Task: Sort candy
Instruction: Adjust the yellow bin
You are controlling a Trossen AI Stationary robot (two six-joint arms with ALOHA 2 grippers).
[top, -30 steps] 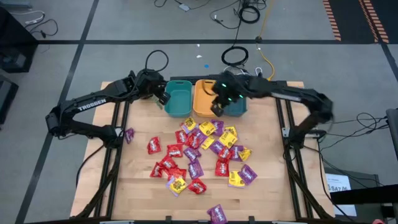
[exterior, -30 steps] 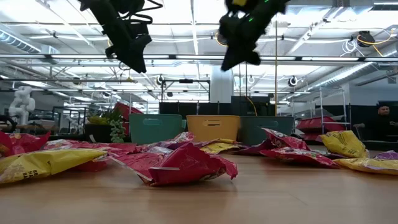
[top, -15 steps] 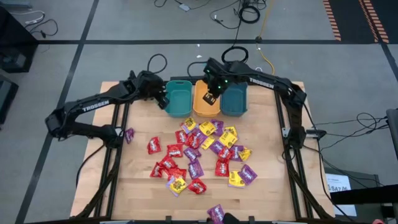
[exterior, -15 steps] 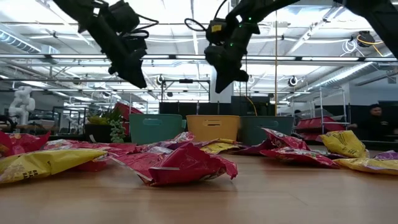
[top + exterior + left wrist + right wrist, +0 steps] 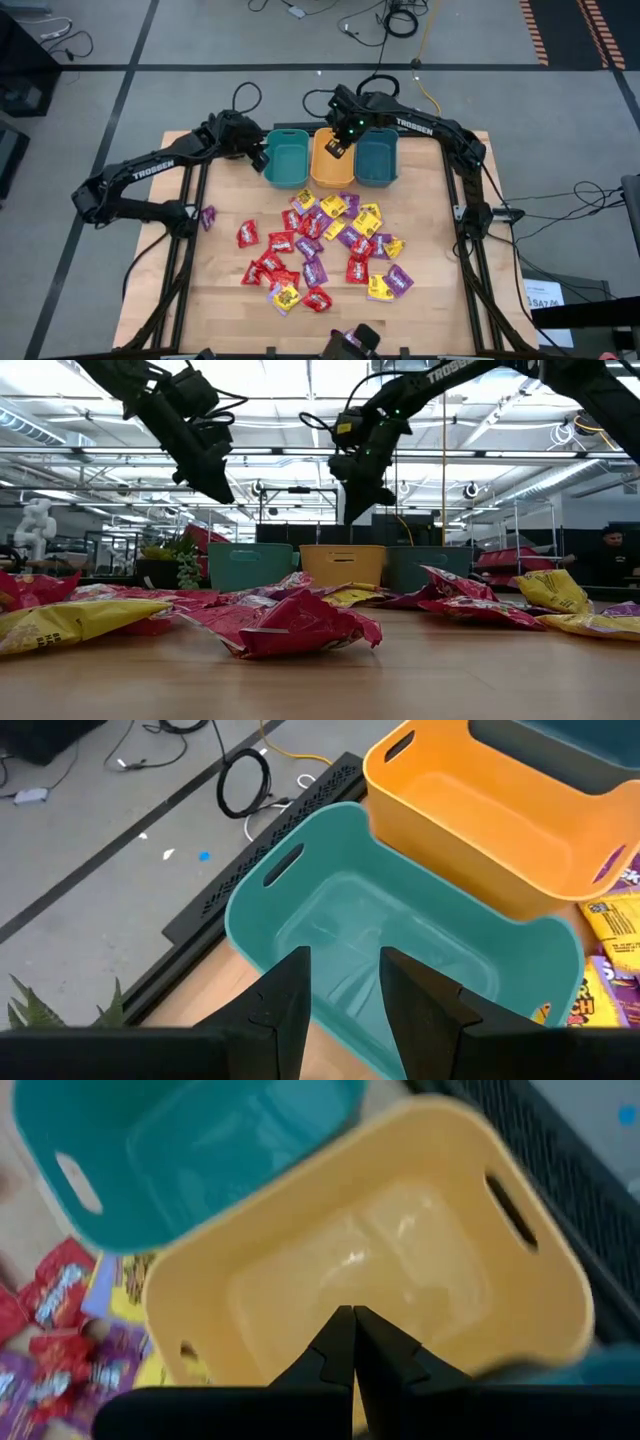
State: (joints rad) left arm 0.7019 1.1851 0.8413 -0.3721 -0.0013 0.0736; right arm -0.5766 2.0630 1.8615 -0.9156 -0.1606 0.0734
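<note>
Right gripper (image 5: 338,148) poised above the orange bin (image 5: 330,160) at the table's far edge, fingers pressed together with nothing between them. Left gripper (image 5: 262,160) hanging beside the light teal bin (image 5: 287,160), fingers (image 5: 285,1010) parted and empty. Candy packets (image 5: 320,245), red, purple and yellow, strewn over the middle of the table (image 5: 230,285), one purple stray (image 5: 208,216) near the left edge.

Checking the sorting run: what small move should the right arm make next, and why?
Probably open the right gripper: its jaws are shut directly above the empty orange bin, so anything pinched would drop in. No packet is visible between them.
</note>
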